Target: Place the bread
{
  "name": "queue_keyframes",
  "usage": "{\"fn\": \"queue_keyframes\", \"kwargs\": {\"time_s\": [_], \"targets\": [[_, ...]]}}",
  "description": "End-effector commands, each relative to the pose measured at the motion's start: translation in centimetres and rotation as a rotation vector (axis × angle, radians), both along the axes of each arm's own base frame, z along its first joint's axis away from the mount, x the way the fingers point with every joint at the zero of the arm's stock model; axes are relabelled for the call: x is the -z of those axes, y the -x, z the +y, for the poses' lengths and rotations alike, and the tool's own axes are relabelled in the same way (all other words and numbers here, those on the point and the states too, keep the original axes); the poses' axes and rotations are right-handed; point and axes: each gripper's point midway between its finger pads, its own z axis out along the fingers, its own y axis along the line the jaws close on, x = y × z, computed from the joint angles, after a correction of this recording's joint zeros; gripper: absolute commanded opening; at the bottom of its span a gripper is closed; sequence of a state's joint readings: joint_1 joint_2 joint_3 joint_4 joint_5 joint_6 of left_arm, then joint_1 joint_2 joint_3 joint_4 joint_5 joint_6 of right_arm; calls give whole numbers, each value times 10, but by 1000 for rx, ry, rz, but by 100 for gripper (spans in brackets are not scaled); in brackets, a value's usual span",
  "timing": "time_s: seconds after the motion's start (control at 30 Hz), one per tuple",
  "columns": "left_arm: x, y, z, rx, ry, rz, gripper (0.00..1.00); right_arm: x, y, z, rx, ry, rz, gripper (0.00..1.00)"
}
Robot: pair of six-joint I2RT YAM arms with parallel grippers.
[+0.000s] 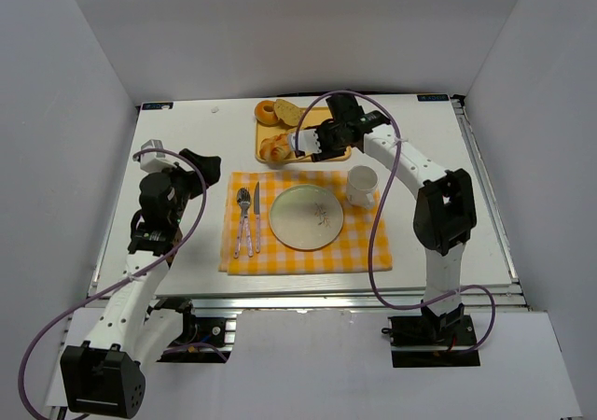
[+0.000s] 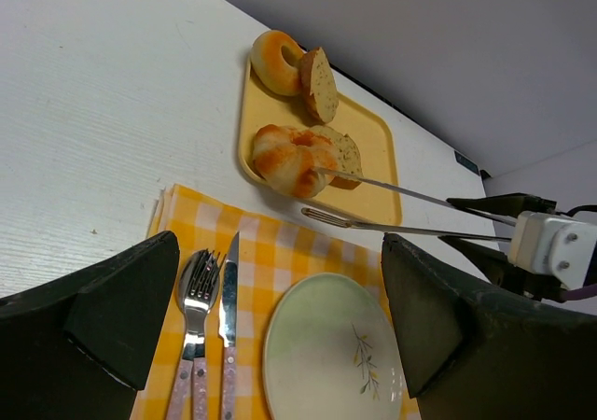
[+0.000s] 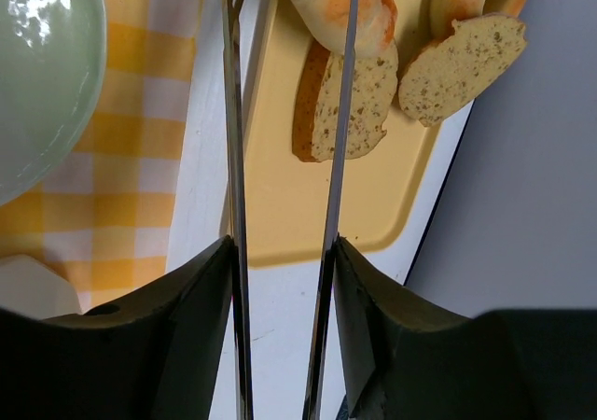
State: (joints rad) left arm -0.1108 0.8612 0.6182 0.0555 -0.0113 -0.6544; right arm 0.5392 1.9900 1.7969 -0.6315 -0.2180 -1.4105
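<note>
The small round golden-brown bun (image 1: 276, 148) with the pale scored top sits in the near-left corner of the flat yellow plastic tray (image 2: 373, 149), tucked right against a seeded slice of bread (image 2: 347, 154). The thin metal tongs (image 3: 338, 159) are right at it. One blade's tip touches the bun, while the other sits off it by the tray's near edge, so as far as I can tell the bun isn't properly between the blades yet. The right end effector (image 3: 283, 261) is pinching the tong handles, with the blades standing apart. The left end effector (image 2: 280, 289) hangs over the white bench (image 1: 187, 121), fingers spread wide and holding nothing.

My read is that this is the grab step, and the round pale green plate (image 1: 306, 217) on the yellow checked cloth (image 1: 364, 247) looks like the drop spot.

To do it well, I'd straddle the bun across its widest part with both blades low on its sides, then squeeze gently. It's round and probably soft, so gripping too high lets it roll out and gripping too hard squashes it. Watch that slice, since it could get dragged along. Lift straight up over the tray lip before heading for the plate, and keep clear of the white cup (image 1: 362, 185).
</note>
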Motion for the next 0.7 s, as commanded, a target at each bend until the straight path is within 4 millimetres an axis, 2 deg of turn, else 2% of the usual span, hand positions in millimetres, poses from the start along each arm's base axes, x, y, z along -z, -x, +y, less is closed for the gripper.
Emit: {"fn": "queue_keyframes", "kwargs": {"time_s": [0.0, 0.37, 0.67], "targets": [[-13, 4, 2, -10, -2, -34, 98, -17, -14, 8, -12, -10, -82, 51], [-15, 5, 2, -12, 0, -40, 98, -23, -17, 17, -20, -24, -138, 52], [-15, 7, 3, -14, 3, -42, 98, -14, -20, 16, -12, 6, -156, 53]]}}
